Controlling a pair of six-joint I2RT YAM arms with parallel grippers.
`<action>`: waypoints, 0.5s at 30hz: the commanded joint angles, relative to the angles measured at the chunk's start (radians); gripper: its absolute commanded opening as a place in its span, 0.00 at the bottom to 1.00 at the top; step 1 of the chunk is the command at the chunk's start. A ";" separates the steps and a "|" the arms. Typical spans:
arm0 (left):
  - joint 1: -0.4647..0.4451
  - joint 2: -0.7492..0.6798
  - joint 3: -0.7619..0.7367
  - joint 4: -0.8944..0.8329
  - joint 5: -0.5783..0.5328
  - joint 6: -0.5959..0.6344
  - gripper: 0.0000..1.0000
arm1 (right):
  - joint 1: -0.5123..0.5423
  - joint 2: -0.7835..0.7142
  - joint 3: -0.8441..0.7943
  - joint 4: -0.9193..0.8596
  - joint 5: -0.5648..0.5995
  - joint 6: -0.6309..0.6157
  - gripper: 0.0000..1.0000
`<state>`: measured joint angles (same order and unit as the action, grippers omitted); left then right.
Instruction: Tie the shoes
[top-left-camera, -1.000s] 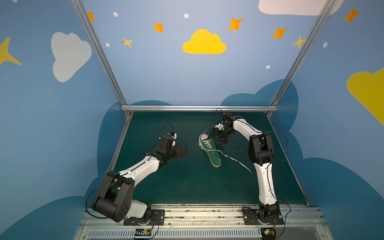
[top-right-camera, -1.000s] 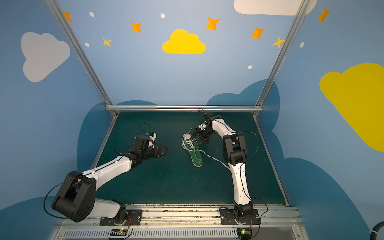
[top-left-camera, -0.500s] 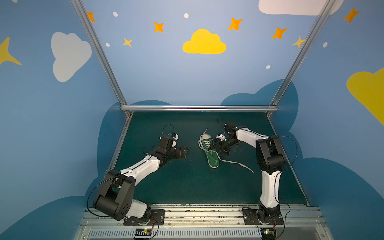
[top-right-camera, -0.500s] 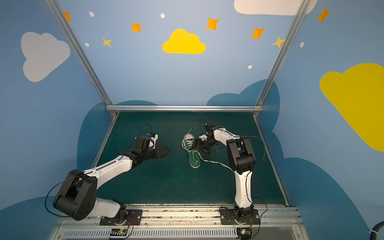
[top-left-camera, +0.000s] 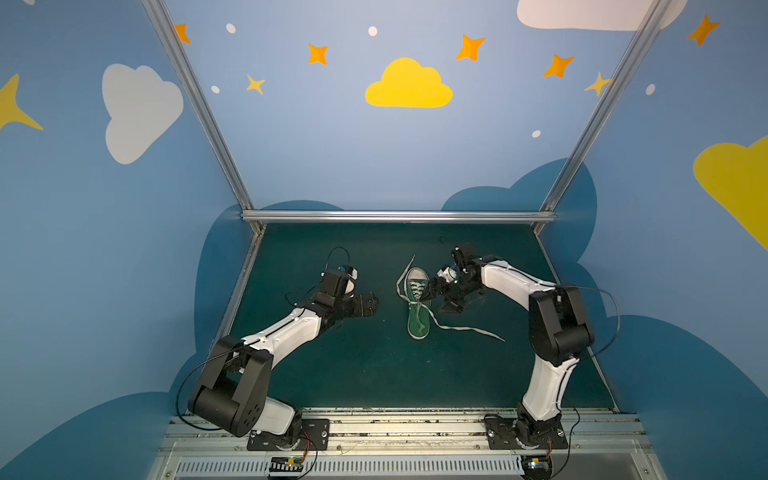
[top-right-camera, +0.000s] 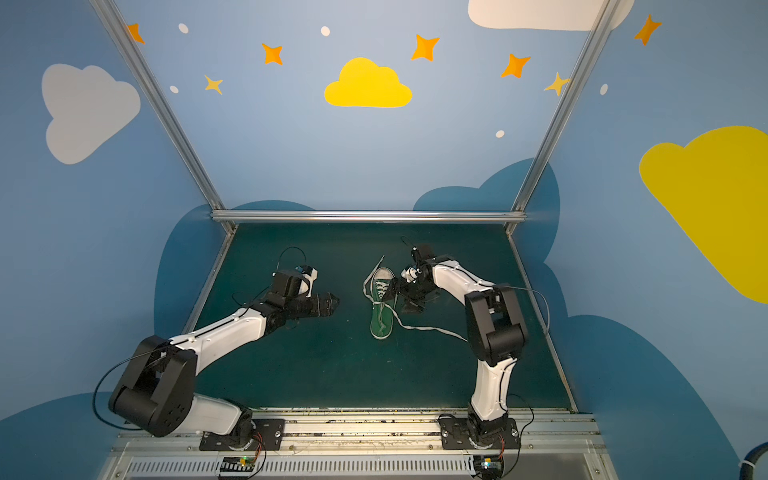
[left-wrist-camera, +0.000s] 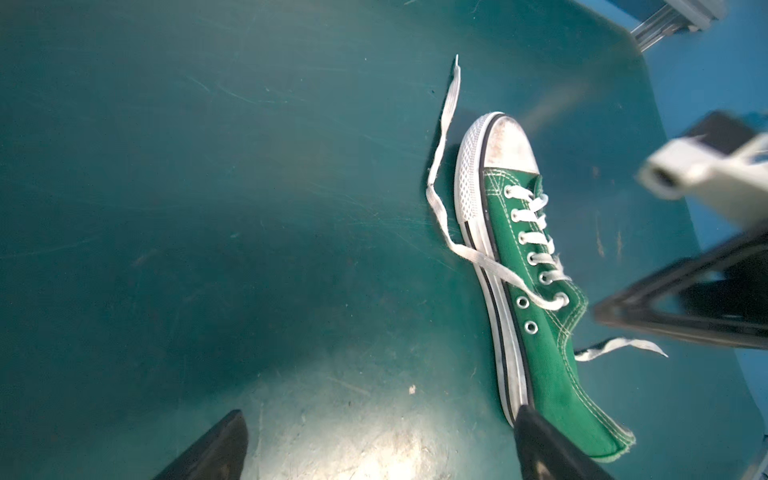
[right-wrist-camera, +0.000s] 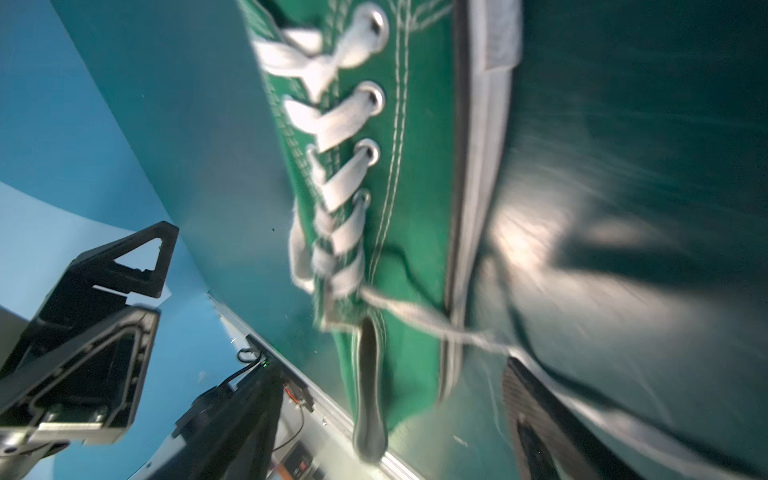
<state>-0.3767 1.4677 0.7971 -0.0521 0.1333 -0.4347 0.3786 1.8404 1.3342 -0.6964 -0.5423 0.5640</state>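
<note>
The green shoe (top-left-camera: 417, 305) lies in the middle of the worktop (top-left-camera: 374, 374), toe pointing far and heel near, with its laces undone. The left lace (top-left-camera: 401, 279) curls off beside the toe, and the right lace (top-left-camera: 465, 329) trails away to the near right. The right pincer (top-left-camera: 439, 297) hangs spread wide just beside the shoe's right flank, gripping nothing. The left pincer (top-left-camera: 371, 305) waits to the left, apart from the shoe, likewise spread and empty. I'd judge this the gathering step: each pincer must pinch its lace before any crossing.
</note>
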 joint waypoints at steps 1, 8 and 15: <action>-0.013 0.050 0.081 -0.056 -0.047 0.004 0.98 | -0.013 -0.144 -0.058 -0.085 0.174 0.094 0.82; -0.031 0.247 0.261 -0.094 -0.036 0.070 0.93 | -0.057 -0.322 -0.240 -0.149 0.329 0.320 0.83; -0.060 0.423 0.431 -0.112 -0.057 0.101 0.69 | -0.119 -0.426 -0.397 -0.103 0.338 0.444 0.80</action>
<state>-0.4217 1.8545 1.1812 -0.1352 0.0921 -0.3626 0.2756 1.4609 0.9607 -0.7982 -0.2352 0.9287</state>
